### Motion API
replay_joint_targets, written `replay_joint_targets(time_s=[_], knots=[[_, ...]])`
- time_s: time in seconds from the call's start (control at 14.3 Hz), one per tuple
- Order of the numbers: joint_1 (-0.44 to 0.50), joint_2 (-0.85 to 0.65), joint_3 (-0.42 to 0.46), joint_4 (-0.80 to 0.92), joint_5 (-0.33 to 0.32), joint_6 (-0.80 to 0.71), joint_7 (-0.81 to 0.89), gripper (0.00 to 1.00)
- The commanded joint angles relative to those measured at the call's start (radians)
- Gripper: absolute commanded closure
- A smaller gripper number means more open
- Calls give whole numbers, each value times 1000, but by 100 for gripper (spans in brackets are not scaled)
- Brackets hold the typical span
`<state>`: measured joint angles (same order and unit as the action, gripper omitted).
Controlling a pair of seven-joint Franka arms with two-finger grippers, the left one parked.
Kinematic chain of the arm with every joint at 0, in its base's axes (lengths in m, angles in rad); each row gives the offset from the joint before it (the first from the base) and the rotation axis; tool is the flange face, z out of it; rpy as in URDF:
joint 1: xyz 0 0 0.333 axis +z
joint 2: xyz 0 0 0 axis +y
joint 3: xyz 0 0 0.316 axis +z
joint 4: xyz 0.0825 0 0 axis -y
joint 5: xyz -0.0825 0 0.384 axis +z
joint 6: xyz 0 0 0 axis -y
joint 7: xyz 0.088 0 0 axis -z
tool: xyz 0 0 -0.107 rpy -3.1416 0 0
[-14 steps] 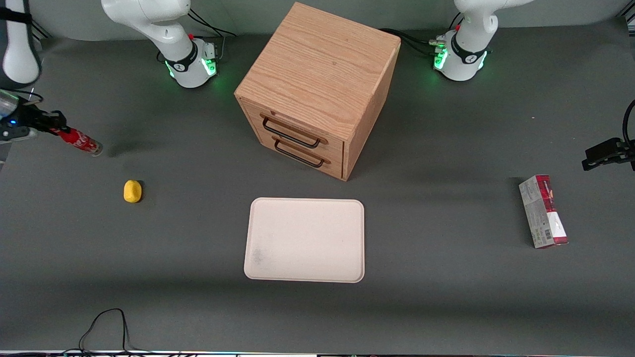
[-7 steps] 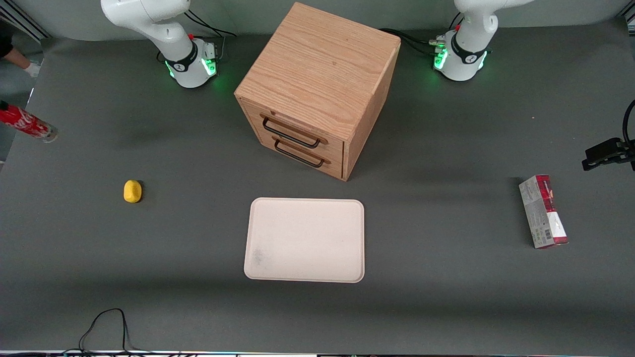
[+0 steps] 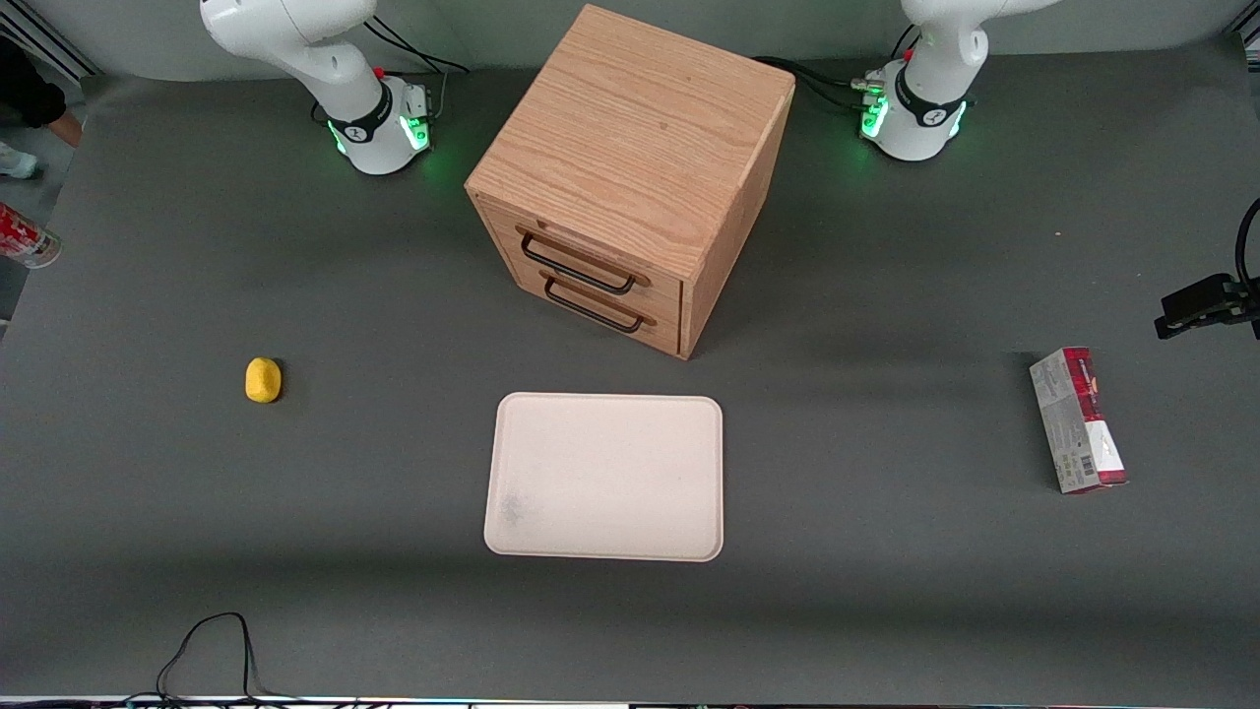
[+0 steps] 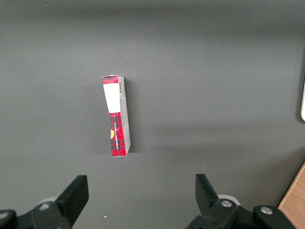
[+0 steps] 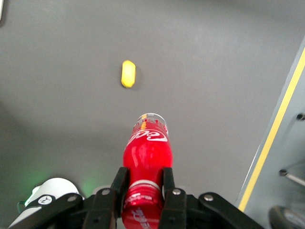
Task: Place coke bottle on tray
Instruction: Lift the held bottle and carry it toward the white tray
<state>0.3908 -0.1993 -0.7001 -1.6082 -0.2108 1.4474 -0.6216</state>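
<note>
Your gripper (image 5: 144, 191) is clamped on the neck end of the coke bottle (image 5: 147, 150), whose clear base points away from the wrist. You hold the bottle aloft at the working arm's end of the table, above the yellow lump (image 5: 128, 74), well apart from the tray (image 3: 605, 477).

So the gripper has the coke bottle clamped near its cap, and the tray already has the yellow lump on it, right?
Not quite. The gripper is shut on the coke bottle near its cap, as the right wrist view shows. But the yellow lump lies on the table, toward the working arm's end, apart from the tray, which holds nothing in the front view.
</note>
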Motion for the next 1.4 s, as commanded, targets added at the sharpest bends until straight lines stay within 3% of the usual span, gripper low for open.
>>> replay_joint_targets(time_s=[0.0,0.14,0.35,0.84,1.33], knots=[[82,176,-12,199,101,-38,3,100],[82,307,-12,328,223,-91,5,100],[83,486,25,523,341,-121,34,100],[80,704,350,729,352,-107,477,100],[86,722,528,732,347,-67,733,100]])
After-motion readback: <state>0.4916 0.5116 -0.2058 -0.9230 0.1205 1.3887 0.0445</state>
